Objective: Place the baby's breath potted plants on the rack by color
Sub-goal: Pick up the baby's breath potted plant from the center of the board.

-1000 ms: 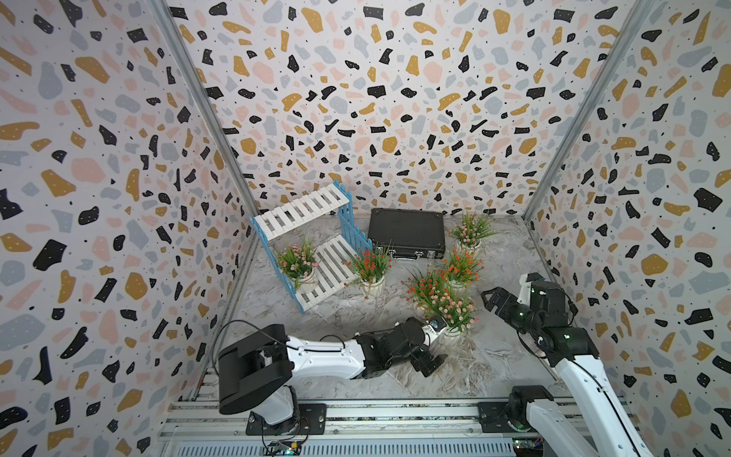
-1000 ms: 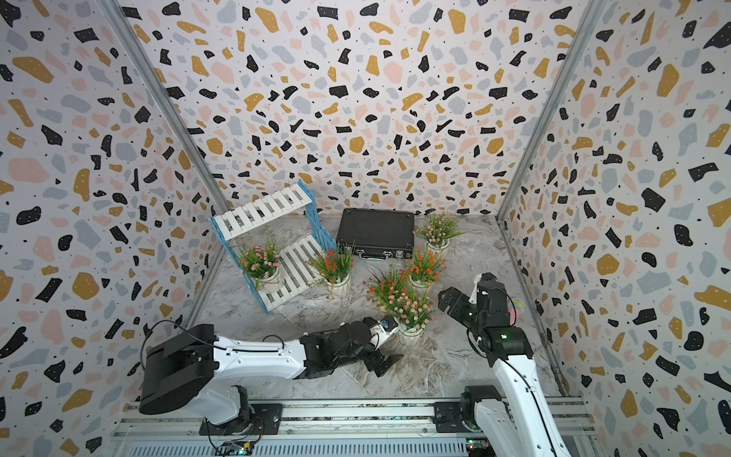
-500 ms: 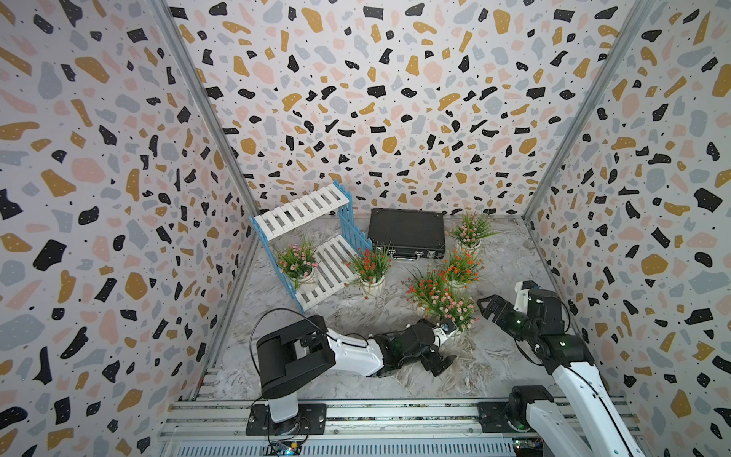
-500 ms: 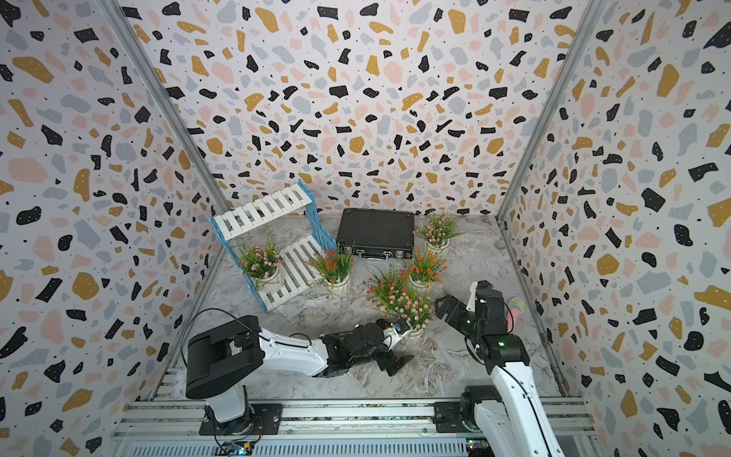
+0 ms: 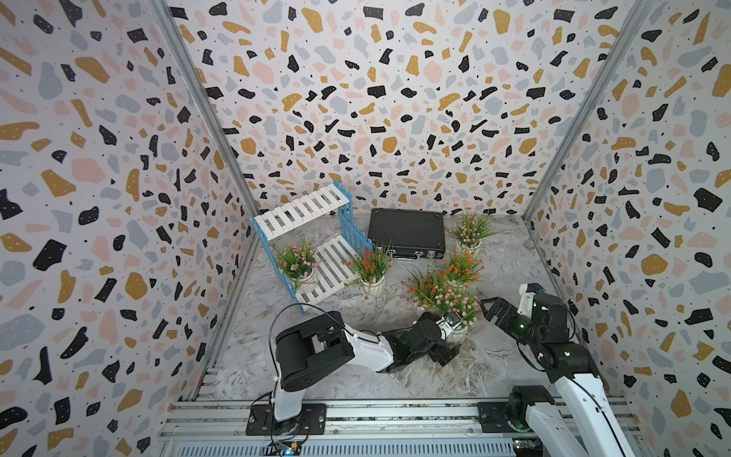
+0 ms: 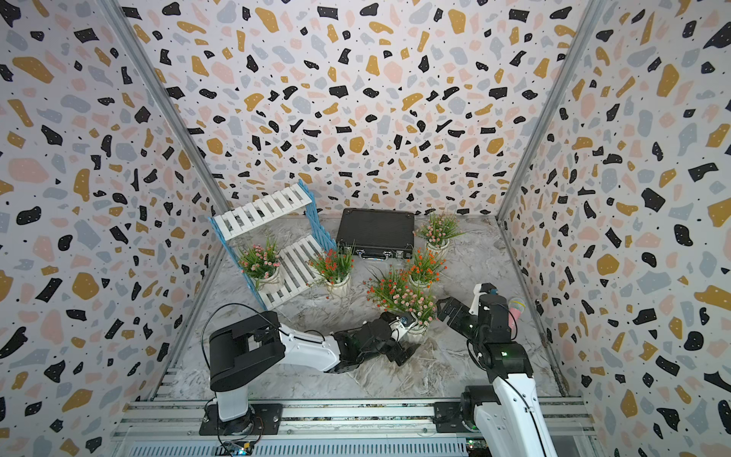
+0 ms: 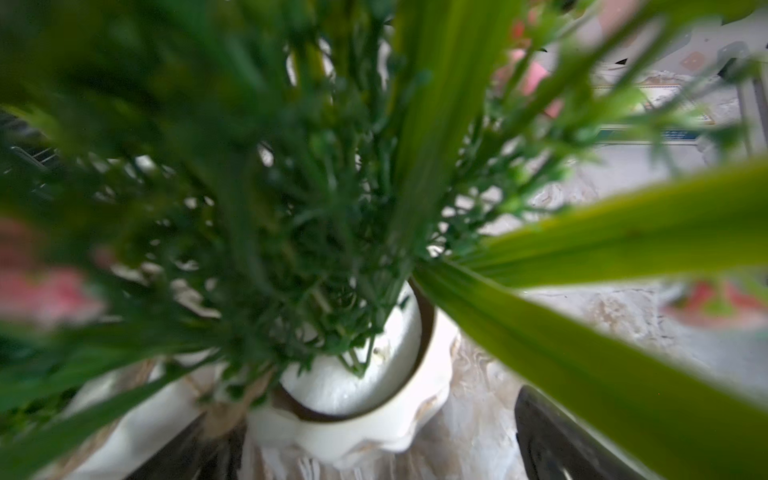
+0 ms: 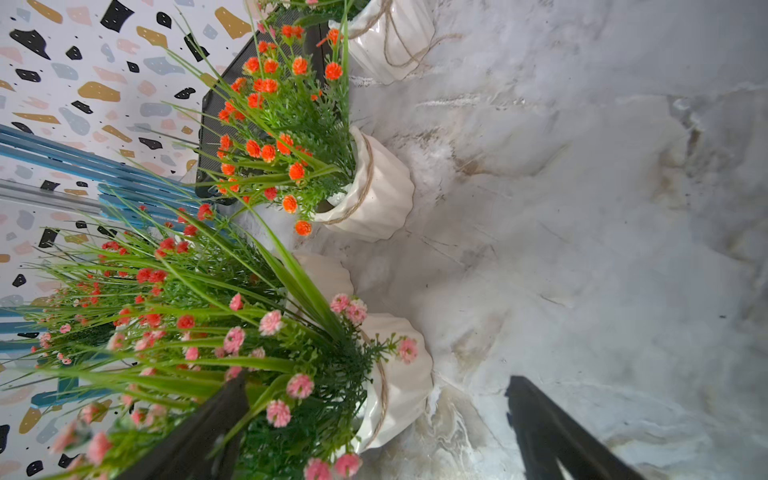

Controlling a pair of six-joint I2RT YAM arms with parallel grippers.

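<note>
Two arms are now near one pot. The rack [image 5: 304, 213] sits back-left with one pink plant [image 5: 296, 263] on its lower tier and the upper tier bare. An orange-red plant [image 5: 370, 267] stands on the table [image 5: 356, 316] just beside the rack's right panel. We count five of six still off the rack.

Over the last second the left arm's shoulder swung right and the left gripper [image 7: 361, 405] pushed in. Its jaws are wide apart, straddling the pot of the front pink plant [image 5: 461, 308], not clamped. The right gripper [image 5: 488, 310] has barely moved, jaws apart and empty, tips just beside the same foliage. We read that as a collision risk; one arm should yield.

Both top views bury that pot under leaves and the left wrist. The left wrist view shows its rim between the fingers [image 7: 552, 440]. The right wrist view adds the twine on it and the neighbour pot [image 8: 324, 274] close behind; we can't tell if they touch. Only the top views show the rack's tiers.
</note>
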